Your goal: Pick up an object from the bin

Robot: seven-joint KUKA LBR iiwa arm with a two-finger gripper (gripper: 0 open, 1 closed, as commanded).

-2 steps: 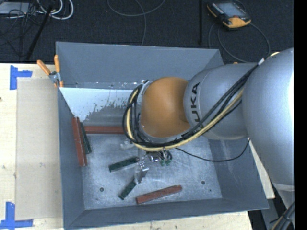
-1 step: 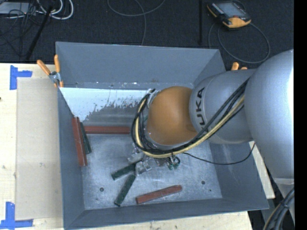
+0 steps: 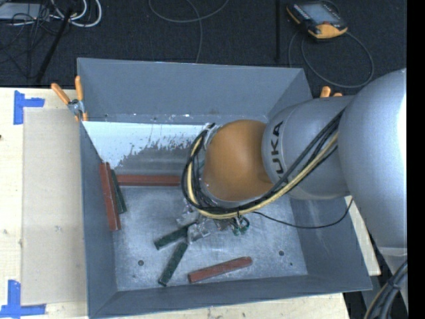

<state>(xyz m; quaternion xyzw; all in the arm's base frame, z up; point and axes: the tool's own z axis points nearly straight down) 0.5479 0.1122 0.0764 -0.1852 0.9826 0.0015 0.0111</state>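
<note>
So the gripper [image 3: 198, 228] is down low by the bin floor, tucked under the orange wrist cover [image 3: 232, 158], and honestly I can't tell from here whether the pincer is released or clenched. It sits right at the upper end of a short dark green stick [image 3: 170, 238], so my guess is that's the pick. To do it well I'd square up across the stick's narrow side and lift straight up, so it doesn't drag the second green stick [image 3: 172, 263] lying just beside it. As for the grey bin [image 3: 199, 88]: nearer me than the gripper is a reddish-brown stick [image 3: 220, 270]. Left of the gripper, along the wall, there's a long brown stick [image 3: 107, 198] with a green strip [image 3: 119, 193] beside it. Beyond the gripper, a brown bar [image 3: 149, 179] lies at the foot of the back wall.
</note>
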